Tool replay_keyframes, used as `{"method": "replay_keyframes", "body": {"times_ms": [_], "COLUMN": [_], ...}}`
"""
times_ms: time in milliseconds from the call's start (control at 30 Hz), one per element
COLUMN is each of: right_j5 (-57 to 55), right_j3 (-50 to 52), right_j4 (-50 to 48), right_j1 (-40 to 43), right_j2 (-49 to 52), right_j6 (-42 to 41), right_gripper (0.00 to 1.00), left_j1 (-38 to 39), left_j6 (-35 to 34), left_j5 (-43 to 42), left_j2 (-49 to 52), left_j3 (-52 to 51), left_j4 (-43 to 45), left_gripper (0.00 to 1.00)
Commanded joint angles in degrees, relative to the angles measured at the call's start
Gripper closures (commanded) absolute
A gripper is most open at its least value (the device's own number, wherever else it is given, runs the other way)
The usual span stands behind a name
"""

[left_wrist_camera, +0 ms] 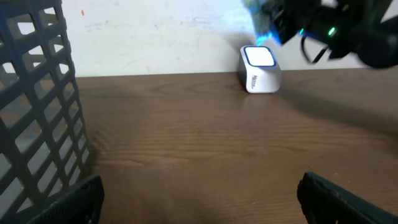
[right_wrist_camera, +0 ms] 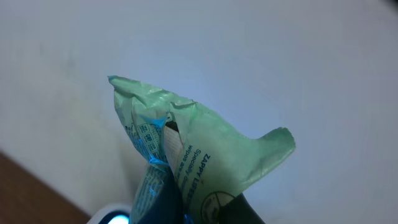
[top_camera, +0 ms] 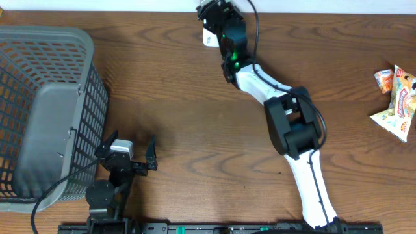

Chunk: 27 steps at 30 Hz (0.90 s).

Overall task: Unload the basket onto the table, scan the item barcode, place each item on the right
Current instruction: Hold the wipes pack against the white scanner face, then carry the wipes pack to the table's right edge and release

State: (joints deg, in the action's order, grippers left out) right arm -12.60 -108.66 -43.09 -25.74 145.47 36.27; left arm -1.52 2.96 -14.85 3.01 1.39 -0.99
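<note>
Green pkt [right_wrist_camera: 211,146] label: "ZAPP…"

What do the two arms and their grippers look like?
Right arm: white links, bulky black joints, green light near the wrist, black cable alongside. Left arm: black, with a grey wrist block, a black cable looping off, and a left gripper with black fingers.
</note>
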Motion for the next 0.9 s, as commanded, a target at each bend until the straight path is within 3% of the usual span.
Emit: {"method": "replay_keyframes", "body": {"times_ms": [0,400,700,767,867], "right_j5": [-0.42,-14.99,-40.70,-43.74,-44.52], "right_j3": [-2.82,-4.59,-4.59,-4.50,-4.42], "right_j4": [-0.48,-1.09,5.75,9.64,25.59], "right_j1": [-0.28,-0.81,7.02,9.49,14.03], "right_j2": [2.60,-1.05,-6.51,-6.49,-6.49], "right_j6": [4.09,4.20,17.94,19.56,18.03], "right_gripper": [0.99,0.99,0.99,0.99,0.99], "left_j1": [-0.28,-0.28,-0.28,-0.28,-0.28], "left_j6": [-0.28,-0.28,-0.28,-0.28,-0.28], "left_j5": [-0.52,-0.52,-0.52,-0.52,-0.52], "left_j2": [-0.15,-0.15,-0.15,-0.15,-0.15], "left_j3": [-1.16,-1.16,-1.16,-1.16,-1.16], "left_j4": [-1.53,-1.53,-1.53,-1.53,-1.53], "left_gripper": [0.02,0.02,0.02,0.02,0.02]}}
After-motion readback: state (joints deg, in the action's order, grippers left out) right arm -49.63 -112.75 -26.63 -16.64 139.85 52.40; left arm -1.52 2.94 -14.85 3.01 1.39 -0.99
